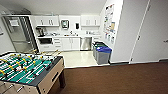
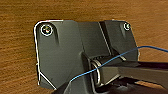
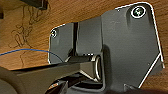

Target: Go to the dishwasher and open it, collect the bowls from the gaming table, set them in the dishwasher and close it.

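The dishwasher (image 1: 85, 43) has a steel front and stands shut under the counter of the kitchenette at the far end of the room, ahead and slightly right of centre. White cabinets (image 1: 67, 43) flank it on the left. The bowls are out of view. In both wrist views the arms' dark plates hang over a brown wood-grain surface, with nothing held in sight.
A table-football table (image 1: 27, 68) with a green field stands at the near left. Grey bins with blue and green lids (image 1: 103, 54) stand right of the pale kitchen floor (image 1: 77, 58). Brown floor (image 1: 112, 80) lies ahead. White doors (image 1: 150, 32) line the right wall.
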Robot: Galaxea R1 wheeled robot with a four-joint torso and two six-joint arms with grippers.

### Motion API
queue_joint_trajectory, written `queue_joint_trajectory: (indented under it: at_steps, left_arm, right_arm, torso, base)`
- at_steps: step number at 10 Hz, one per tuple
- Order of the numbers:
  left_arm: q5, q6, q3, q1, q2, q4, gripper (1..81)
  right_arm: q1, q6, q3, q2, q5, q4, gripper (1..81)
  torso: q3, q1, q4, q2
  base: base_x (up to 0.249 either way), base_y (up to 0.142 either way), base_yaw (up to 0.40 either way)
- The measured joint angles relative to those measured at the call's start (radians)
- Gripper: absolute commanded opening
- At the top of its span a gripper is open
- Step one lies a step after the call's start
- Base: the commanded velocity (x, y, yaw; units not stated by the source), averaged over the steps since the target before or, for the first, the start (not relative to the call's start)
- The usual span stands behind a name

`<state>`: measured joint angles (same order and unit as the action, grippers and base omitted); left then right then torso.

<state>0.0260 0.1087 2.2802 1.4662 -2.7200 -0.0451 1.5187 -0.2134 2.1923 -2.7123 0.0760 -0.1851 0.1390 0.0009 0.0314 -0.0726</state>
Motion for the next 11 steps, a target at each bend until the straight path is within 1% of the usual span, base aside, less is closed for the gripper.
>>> queue_joint_trajectory:
  at_steps: [1, 4, 6, 11]
  left_arm:
    - [0.0, 0.0, 0.0, 0.008, 0.0, 0.0, 81.1]
    - [0.013, 0.0, 0.0, 0.0, 0.0, 0.0, 81.1]
    - [0.012, 0.0, 0.0, 0.002, -0.001, 0.0, 81.1]
    - [0.013, 0.001, 0.0, 0.003, -0.025, 0.0, 81.1]
  right_arm:
    - [0.005, 0.0, 0.0, 0.0, -0.008, -0.001, 81.1]
    - [-0.007, 0.0, 0.002, 0.0, 0.002, -0.001, 81.1]
    - [-0.003, 0.0, 0.004, 0.0, 0.021, -0.002, 81.1]
    - [-0.001, 0.0, 0.016, -0.001, 0.028, -0.002, 81.1]
  torso:
    - [0.0, 0.0, 0.0, 0.0]
    - [0.0, 0.0, 0.0, 0.0]
    - [0.0, 0.001, 0.0, 0.0]
    - [0.0, 0.001, 0.0, 0.0]
  base:
    - [0.112, 0.0, 0.0]
    - [0.129, 0.0, 0.0]
    - [0.131, 0.0, 0.0]
    - [0.131, 0.0, 0.0]
